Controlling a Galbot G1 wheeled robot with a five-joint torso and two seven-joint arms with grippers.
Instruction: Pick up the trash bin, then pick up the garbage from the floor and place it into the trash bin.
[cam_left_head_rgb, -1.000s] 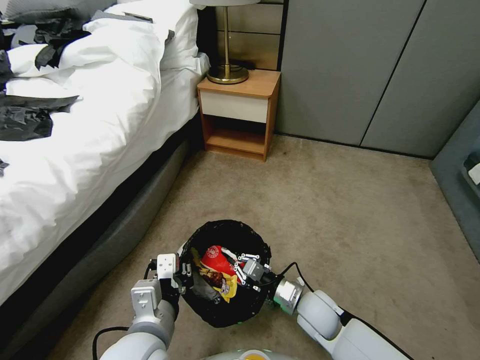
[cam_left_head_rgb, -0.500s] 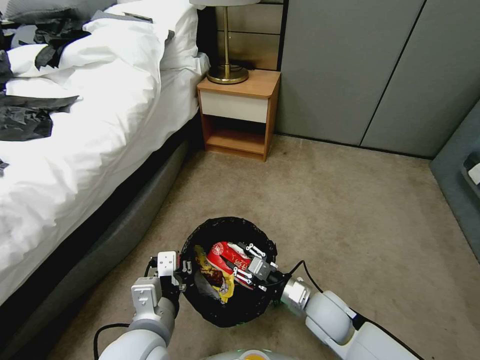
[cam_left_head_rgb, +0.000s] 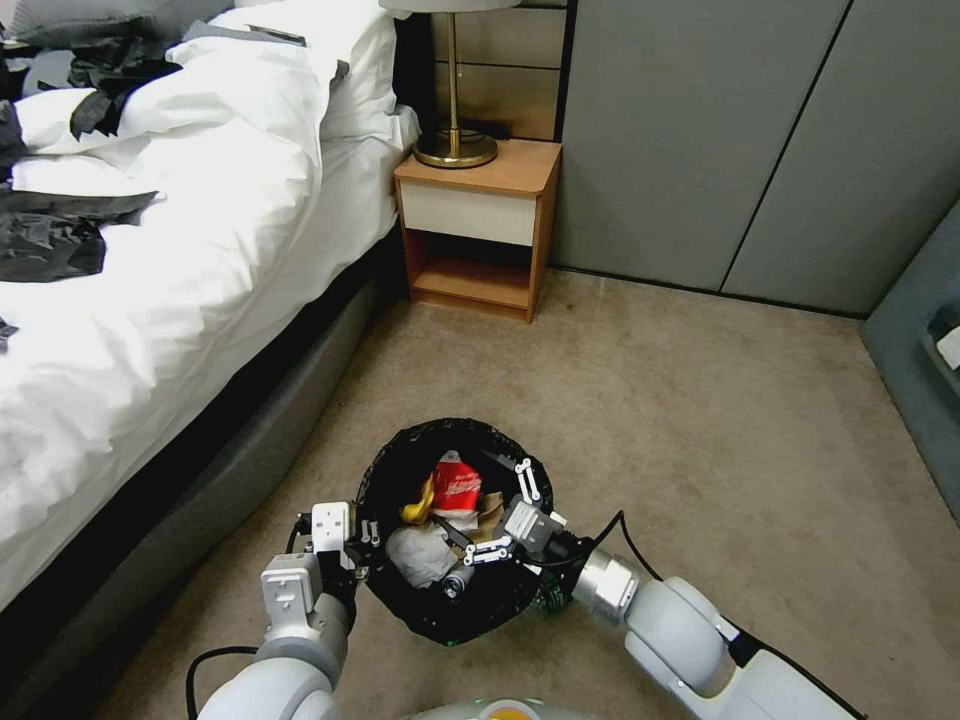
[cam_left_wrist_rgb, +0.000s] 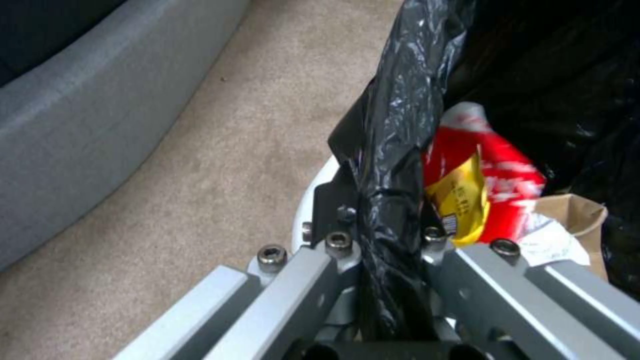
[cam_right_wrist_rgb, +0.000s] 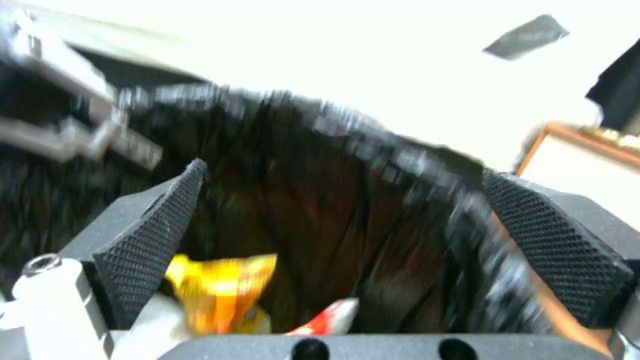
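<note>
The trash bin (cam_left_head_rgb: 400, 470), lined with a crinkled black bag, hangs just above the carpet in front of me. My left gripper (cam_left_head_rgb: 358, 545) is shut on its near-left rim; in the left wrist view the fingers (cam_left_wrist_rgb: 333, 260) pinch the liner (cam_left_wrist_rgb: 393, 150). My right gripper (cam_left_head_rgb: 497, 516) is open over the bin's right side, its ribbed pads (cam_right_wrist_rgb: 150, 240) spread wide with nothing between them. Garbage lies inside: a red packet (cam_left_head_rgb: 458, 484), a yellow wrapper (cam_left_head_rgb: 418, 508), a white tissue (cam_left_head_rgb: 418, 555), a brown paper bag (cam_left_wrist_rgb: 573, 215) and a clear bottle (cam_left_head_rgb: 456, 580).
A bed (cam_left_head_rgb: 150, 260) with white bedding and black plastic bags runs along the left. A wooden nightstand (cam_left_head_rgb: 478, 225) with a brass lamp (cam_left_head_rgb: 455, 148) stands ahead, by grey wardrobe doors (cam_left_head_rgb: 750, 140). Bare carpet (cam_left_head_rgb: 700, 440) spreads to the right.
My right gripper has opened and let go of the red packet, which now lies in the bin. The gripper has risen; the bin sits slightly farther forward.
</note>
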